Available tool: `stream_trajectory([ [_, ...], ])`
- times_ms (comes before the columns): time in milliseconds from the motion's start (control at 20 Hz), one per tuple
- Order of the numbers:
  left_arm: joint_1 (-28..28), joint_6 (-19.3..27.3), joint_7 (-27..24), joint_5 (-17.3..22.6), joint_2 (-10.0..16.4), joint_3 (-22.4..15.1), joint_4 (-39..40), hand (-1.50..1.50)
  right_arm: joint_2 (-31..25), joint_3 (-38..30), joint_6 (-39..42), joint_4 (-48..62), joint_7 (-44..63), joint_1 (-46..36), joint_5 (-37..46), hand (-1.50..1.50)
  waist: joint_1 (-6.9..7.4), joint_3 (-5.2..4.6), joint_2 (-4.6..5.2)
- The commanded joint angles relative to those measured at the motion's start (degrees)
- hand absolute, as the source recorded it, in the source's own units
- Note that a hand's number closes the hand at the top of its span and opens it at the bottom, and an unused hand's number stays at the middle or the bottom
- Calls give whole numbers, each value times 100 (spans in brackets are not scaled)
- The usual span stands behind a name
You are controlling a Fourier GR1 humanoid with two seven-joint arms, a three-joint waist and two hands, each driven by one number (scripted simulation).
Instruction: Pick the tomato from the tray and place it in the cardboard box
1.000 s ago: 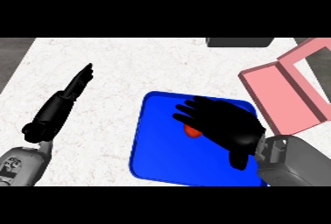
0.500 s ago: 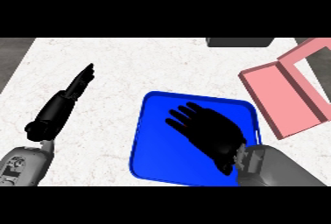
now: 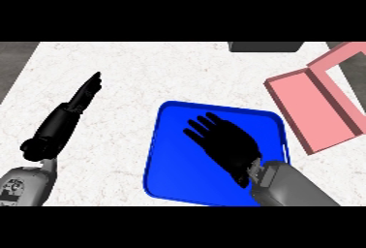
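I see the right hand (image 3: 225,143) spread wide over the blue tray (image 3: 168,164), lower centre, fingers straight. The left hand (image 3: 82,94) rests open at far left — pink box (image 3: 314,109) upper right.

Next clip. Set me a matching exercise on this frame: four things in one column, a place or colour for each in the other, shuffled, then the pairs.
Things:
1. left hand
2. right hand
3. tray
4. cardboard box

Descriptions:
A. pink, at the view's right
B. fingers spread, over the tray
C. blue, mid-counter
D. fingers straight, at the counter's left

Pairs: 1-D, 2-B, 3-C, 4-A
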Motion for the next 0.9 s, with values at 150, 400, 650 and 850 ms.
stream_trajectory([
  [150, 340, -288, -413, -139, -44, 304, 38, 0, 341, -146, -97, 486, -291, 59, 695, -150, 7, -1, 0],
  [400, -114, -332, -199, -261, -272, 392, 268, 0, 260, -392, -308, 811, -973, 246, 845, -150, -16, 0, 3],
  [650, -13, -300, 168, -387, -497, 268, -180, 0, 1104, -447, -534, 1770, -844, -105, 1215, -150, 12, 0, 4],
  [850, -325, -552, 176, -368, -416, 525, 200, 0, 686, -629, -824, 1717, -1207, 225, 1550, -150, -19, 0, 2],
])
